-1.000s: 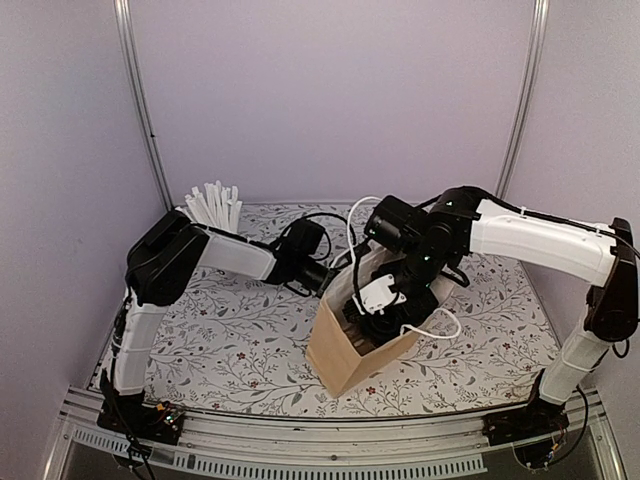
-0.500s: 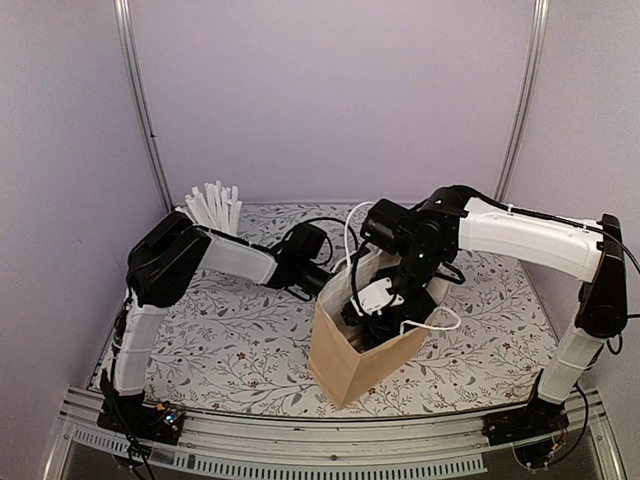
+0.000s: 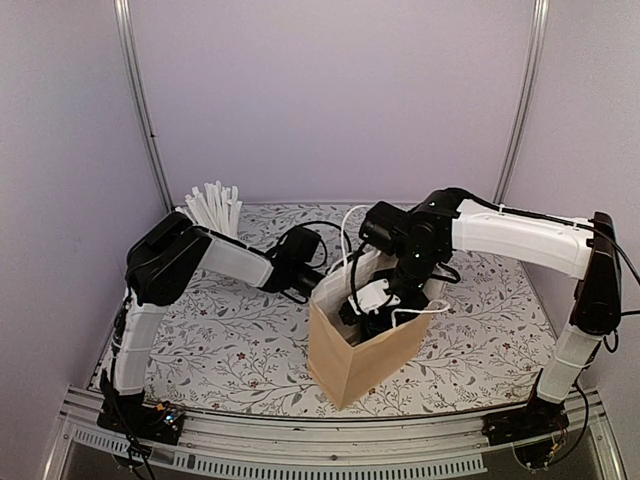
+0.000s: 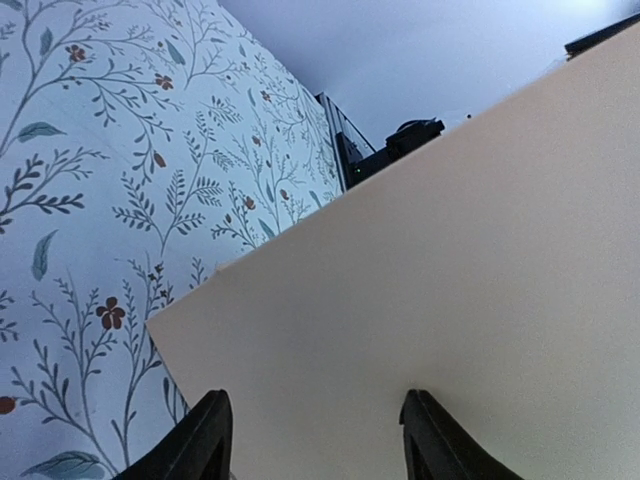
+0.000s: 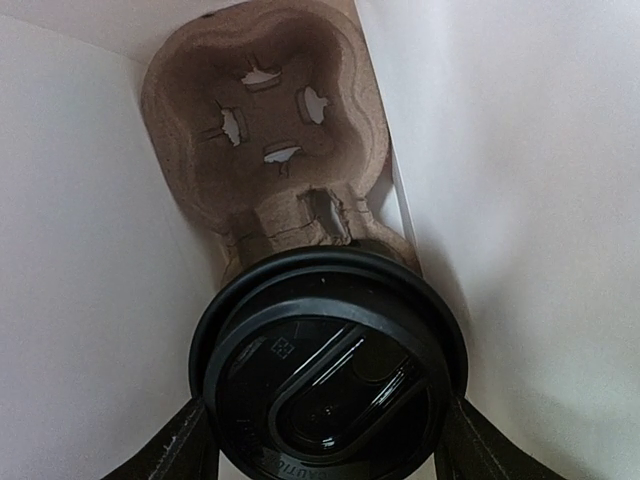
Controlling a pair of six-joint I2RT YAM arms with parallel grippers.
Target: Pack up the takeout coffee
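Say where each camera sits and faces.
Top external: above and behind the robot, looking down at the table; left arm, right arm and paper bag show.
Left wrist: low on the left arm, facing the bag's side; left claw shows.
Right wrist: inside the bag, looking down on the takeout coffee and pulp carrier; right claw flanks it.
Shared: the bag is in all three.

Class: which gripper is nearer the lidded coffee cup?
Right. The right gripper clasps the coffee cup by its lid inside the paper bag; the left gripper is outside, at the bag's wall.
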